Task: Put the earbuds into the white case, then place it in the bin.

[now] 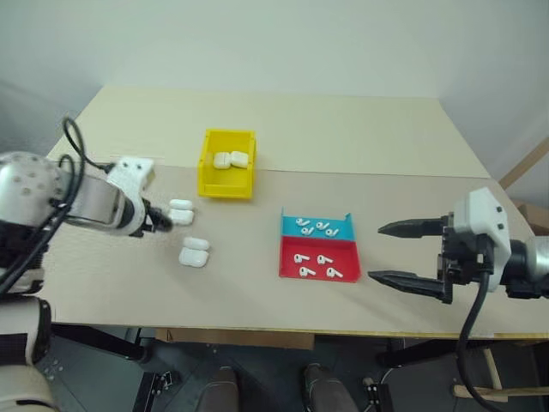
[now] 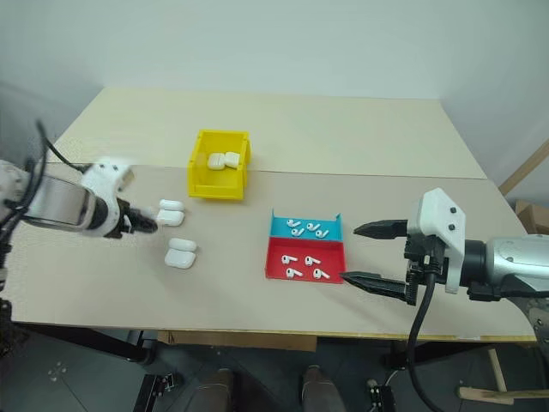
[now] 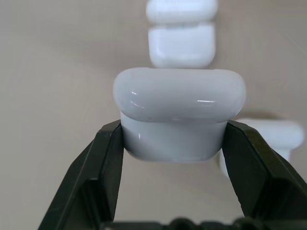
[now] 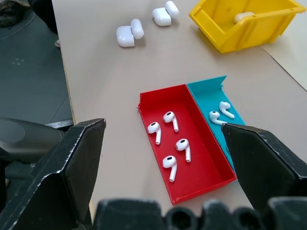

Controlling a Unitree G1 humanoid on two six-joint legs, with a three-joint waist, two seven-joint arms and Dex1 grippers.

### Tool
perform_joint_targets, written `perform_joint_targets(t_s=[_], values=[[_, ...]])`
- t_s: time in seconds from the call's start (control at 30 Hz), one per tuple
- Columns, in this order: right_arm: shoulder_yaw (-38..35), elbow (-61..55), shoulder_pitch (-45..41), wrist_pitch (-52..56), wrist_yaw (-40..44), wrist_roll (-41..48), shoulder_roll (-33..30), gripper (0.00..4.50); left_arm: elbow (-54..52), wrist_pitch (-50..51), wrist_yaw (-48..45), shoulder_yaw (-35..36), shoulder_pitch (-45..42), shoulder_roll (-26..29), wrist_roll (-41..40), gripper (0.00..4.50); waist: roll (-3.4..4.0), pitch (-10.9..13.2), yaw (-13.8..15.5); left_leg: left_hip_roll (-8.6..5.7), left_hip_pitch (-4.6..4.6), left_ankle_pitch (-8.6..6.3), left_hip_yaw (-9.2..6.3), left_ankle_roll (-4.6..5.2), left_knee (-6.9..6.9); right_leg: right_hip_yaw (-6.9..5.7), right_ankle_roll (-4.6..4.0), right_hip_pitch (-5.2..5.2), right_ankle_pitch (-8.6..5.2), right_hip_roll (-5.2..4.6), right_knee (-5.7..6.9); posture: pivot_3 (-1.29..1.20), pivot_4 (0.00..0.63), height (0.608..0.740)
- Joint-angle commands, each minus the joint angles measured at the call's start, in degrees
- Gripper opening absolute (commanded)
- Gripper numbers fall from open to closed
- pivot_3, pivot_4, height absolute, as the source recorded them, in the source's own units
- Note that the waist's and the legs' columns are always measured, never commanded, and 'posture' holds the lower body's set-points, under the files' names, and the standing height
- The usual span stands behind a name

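The white case point(image 3: 178, 115), lid open, is sitting pinched between the left gripper point(image 1: 163, 219)'s two fingers above the table point(image 1: 343, 129), beside two more cases point(image 1: 193, 251). Held only at its lower edges, it is risking slipping or twisting. The right gripper point(image 1: 401, 253) is hovering spread wide near the red tray point(image 4: 192, 163) of earbuds point(image 4: 169, 166).

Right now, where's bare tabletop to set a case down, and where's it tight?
Free: the wide strip beyond the yellow bin, and the stretch between the two loose cases and the red tray. Tight: around the trays, near the open right claw.
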Motion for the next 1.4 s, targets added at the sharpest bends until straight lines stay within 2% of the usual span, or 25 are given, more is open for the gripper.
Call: perform_joint_targets(t_s=[0.03, 0.13, 0.2, 0.3, 0.4, 0.53, 0.63, 0.73, 0.9, 1.07, 1.17, 1.3, 1.4], values=[[0.4, -0.2, -1.1, -2.5, -0.5, -1.0, 1.1, 4.50, -14.9, -10.7, -11.3, 9.0, 6.1, 1.3, 8.3, 2.79, 0.01, 0.0, -0.1, 0.00, 0.01, 0.01, 0.01, -0.02, 0.00, 0.00, 0.00, 0.01, 0.02, 0.00, -0.02, 0.00, 0.150, 0.740], [1.4, 0.0, -1.4, -3.8, -0.7, -2.0, 2.4, 4.50, -26.2, -25.7, -26.1, 14.4, 15.0, -0.9, 18.2, 2.79, 0.03, 0.0, 0.0, 0.02, -0.03, 0.06, 0.02, -0.10, -0.02, -0.01, -0.01, 0.00, 0.02, 0.01, -0.05, 0.00, 0.150, 0.740], [2.1, 0.1, -2.1, -4.6, -1.0, -2.7, 3.3, 4.50, -28.3, -30.3, -36.3, 15.8, 18.3, -2.1, 20.2, 2.79, 0.03, 0.0, 0.1, 0.02, -0.01, 0.06, 0.06, -0.11, -0.05, 0.00, -0.02, 0.00, 0.03, 0.01, -0.09, 0.00, 0.150, 0.740], [3.8, 0.7, -3.5, -5.7, -1.3, -3.9, 4.4, 4.50, -27.3, -38.6, -50.1, 19.3, 21.5, -7.6, 20.5, 2.79, 0.10, -0.1, 0.3, 0.01, 0.00, 0.06, 0.07, -0.10, -0.03, 0.00, -0.02, 0.05, 0.04, 0.00, -0.10, 0.00, 0.150, 0.740], [6.3, 1.8, -5.7, -6.9, -1.4, -5.4, 5.5, 4.50, -26.1, -44.4, -63.4, 18.2, 22.8, -9.0, 24.5, 2.79, 0.09, -0.1, 0.1, 0.03, -0.01, 0.07, 0.08, -0.09, -0.01, 0.00, -0.01, 0.06, 0.06, 0.02, -0.12, 0.00, 0.150, 0.740], [10.0, 3.2, -8.6, -7.6, -1.1, -7.1, 7.1, 4.50, -23.9, -52.3, -78.8, 16.2, 24.0, -14.5, 27.3, 2.79, 0.19, -0.2, 0.0, 0.03, -0.01, 0.06, 0.07, -0.07, -0.01, 0.01, 0.00, 0.05, 0.06, 0.03, -0.12, 0.00, 0.150, 0.740], [11.9, 3.4, -10.8, -6.5, -1.0, -7.6, 7.0, 4.50, -20.9, -53.3, -92.1, 14.4, 24.8, -14.7, 27.8, 2.79, 0.19, -0.2, -0.1, 0.04, -0.05, 0.05, 0.06, -0.06, -0.01, 0.00, 0.00, 0.01, 0.06, 0.04, -0.12, 0.00, 0.150, 0.740], [14.1, 2.9, -13.6, -2.8, -1.6, -7.7, 5.2, 4.50, -18.5, -59.7, -103.8, 11.2, 26.9, -15.6, 33.0, 2.79, 0.23, -0.2, -0.3, 0.06, -0.03, 0.04, 0.09, -0.03, -0.01, 0.01, 0.00, 0.02, 0.06, 0.05, -0.12, 0.00, 0.150, 0.740], [21.2, 1.1, -21.8, 8.6, -4.1, -8.7, 1.4, 4.50, -17.0, -67.1, -108.6, 8.0, 28.6, -18.4, 40.8, 2.79, 0.23, -0.2, -0.2, 0.10, -0.03, 0.05, 0.09, -0.01, 0.01, -0.01, -0.02, 0.01, 0.07, 0.08, -0.12, 0.00, 0.150, 0.740], [33.9, 1.0, -35.7, 23.6, -5.8, -11.3, 1.2, 4.50, -16.7, -67.3, -111.7, 7.0, 27.8, -20.3, 41.1, 2.79, 0.26, -0.2, -0.4, 0.15, -0.04, 0.03, 0.09, 0.02, 0.02, 0.00, -0.03, -0.03, 0.07, 0.11, -0.11, 0.00, 0.150, 0.740], [42.4, 0.9, -42.6, 29.2, -5.3, -14.0, 1.9, 3.92, -18.5, -67.1, -112.5, 6.5, 27.9, -20.8, 40.7, 2.79, 0.26, -0.2, -0.4, 0.15, -0.10, 0.01, 0.08, 0.05, 0.01, -0.01, -0.03, -0.09, 0.07, 0.11, -0.13, 0.00, 0.150, 0.740], [51.8, 2.1, -48.8, 34.5, -5.5, -17.1, 3.4, 2.54, -20.3, -66.6, -113.9, 6.2, 28.3, -20.1, 40.6, 2.79, 0.27, -0.2, -0.5, 0.16, -0.11, 0.00, 0.08, 0.07, 0.02, -0.02, -0.02, -0.11, 0.07, 0.11, -0.12, 0.00, 0.150, 0.740], [56.5, 4.9, -51.2, 35.4, -6.3, -20.2, 4.8, 2.54, -20.8, -67.2, -115.0, 6.3, 28.7, -19.9, 40.9, 2.79, 0.27, -0.2, -0.4, 0.16, -0.10, 0.00, 0.09, 0.07, 0.03, -0.02, -0.03, -0.10, 0.07, 0.10, -0.10, 0.00, 0.150, 0.740]])
